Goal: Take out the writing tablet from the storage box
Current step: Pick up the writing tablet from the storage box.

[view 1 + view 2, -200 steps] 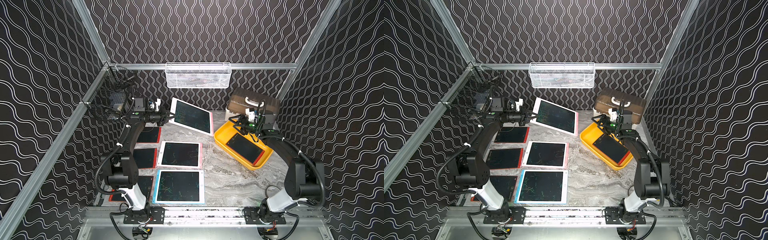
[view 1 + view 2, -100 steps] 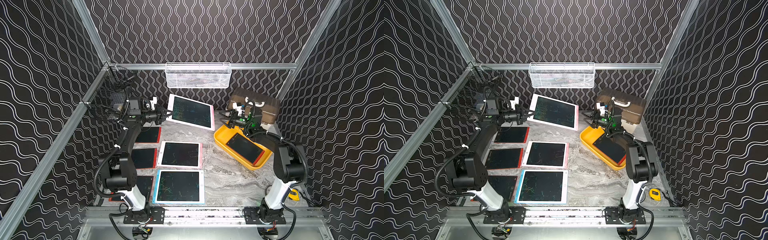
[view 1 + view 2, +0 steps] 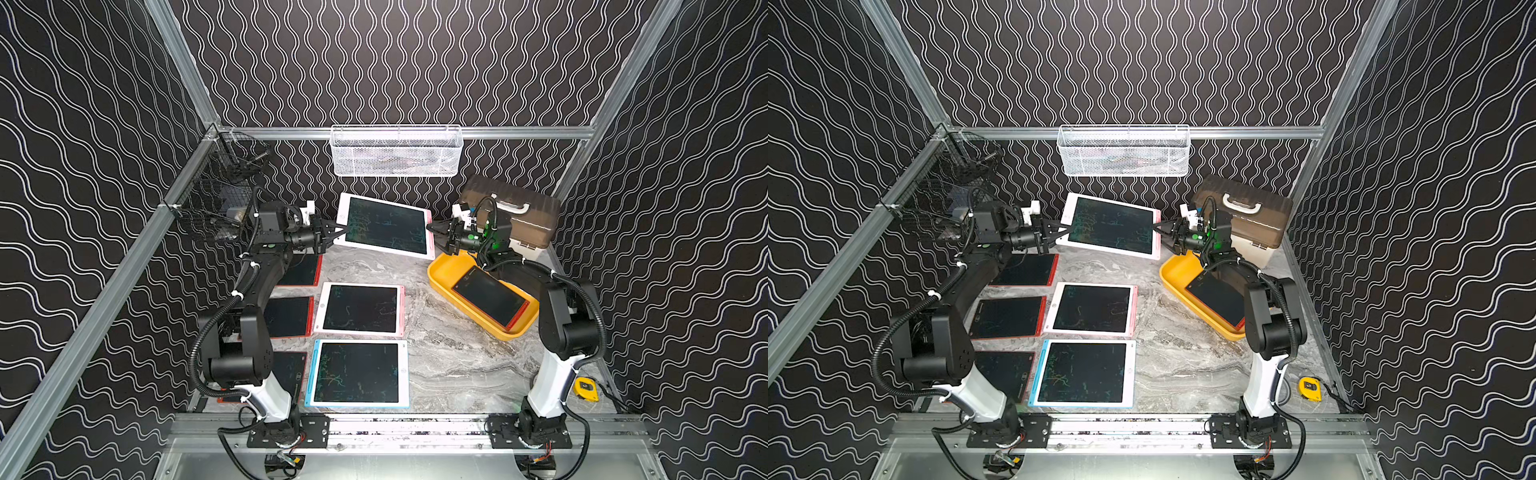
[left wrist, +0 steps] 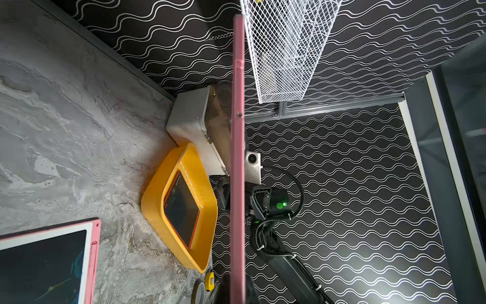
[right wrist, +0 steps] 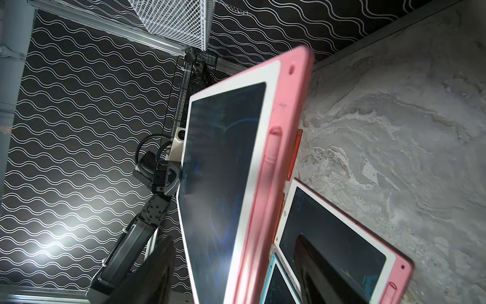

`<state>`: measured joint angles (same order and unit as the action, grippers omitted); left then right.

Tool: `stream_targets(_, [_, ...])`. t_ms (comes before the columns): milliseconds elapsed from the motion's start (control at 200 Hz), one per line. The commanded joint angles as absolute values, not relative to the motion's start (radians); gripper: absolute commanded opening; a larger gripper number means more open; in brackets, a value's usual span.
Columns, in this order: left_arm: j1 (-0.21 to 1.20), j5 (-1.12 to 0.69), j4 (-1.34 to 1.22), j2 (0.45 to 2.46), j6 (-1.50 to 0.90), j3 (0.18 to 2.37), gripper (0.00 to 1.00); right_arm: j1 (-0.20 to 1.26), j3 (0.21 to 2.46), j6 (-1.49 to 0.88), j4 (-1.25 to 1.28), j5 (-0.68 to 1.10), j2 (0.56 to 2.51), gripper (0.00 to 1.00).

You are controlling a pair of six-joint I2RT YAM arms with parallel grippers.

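Observation:
A pink-framed writing tablet (image 3: 386, 226) (image 3: 1113, 226) hangs in the air at the back of the table. My left gripper (image 3: 338, 233) (image 4: 238, 289) is shut on its left edge, which shows edge-on as the pink tablet (image 4: 238, 158) in the left wrist view. My right gripper (image 3: 434, 232) (image 5: 236, 276) is open, one finger on each side of the tablet's right edge, with gaps visible. The yellow storage box (image 3: 440, 270) (image 4: 155, 210) lies below the right gripper. It holds a red-framed tablet (image 3: 490, 297) (image 4: 181, 210).
A cream case with a brown lid (image 3: 511, 216) stands behind the box. A white wire basket (image 3: 397, 151) hangs on the back rail, a black one (image 3: 224, 199) at the left. A pink tablet (image 3: 359, 309), a blue tablet (image 3: 357, 374) and red tablets (image 3: 291, 316) cover the table's left half. A tape measure (image 3: 586, 388) lies at front right.
The right gripper has moved left and turned to the pink tablet's right edge, its jaws narrowing. The left gripper has turned that tablet a little.

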<state>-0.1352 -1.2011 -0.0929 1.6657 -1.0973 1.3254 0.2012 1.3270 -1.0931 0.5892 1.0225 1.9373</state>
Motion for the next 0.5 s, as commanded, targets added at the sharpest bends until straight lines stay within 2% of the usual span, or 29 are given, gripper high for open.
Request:
stream_targets(0, [-0.137,-1.239,-0.198,1.641,-1.138,1.320,0.00,0.204,1.351,-1.169,0.689,1.046,1.957,0.69])
stream_targets(160, [-0.135,-1.240,-0.176,1.643,-1.120,1.327,0.00,0.208,1.379,-1.177,0.688,1.058,1.974,0.64])
stream_targets(345, [-0.129,-1.248,-0.176,1.656,-1.116,1.339,0.00,0.219,1.400,-1.150,0.645,1.058,1.978,0.51])
stream_targets(495, [-0.121,-1.254,-0.163,1.666,-1.104,1.350,0.00,0.222,1.411,-1.165,0.660,1.059,1.989,0.45])
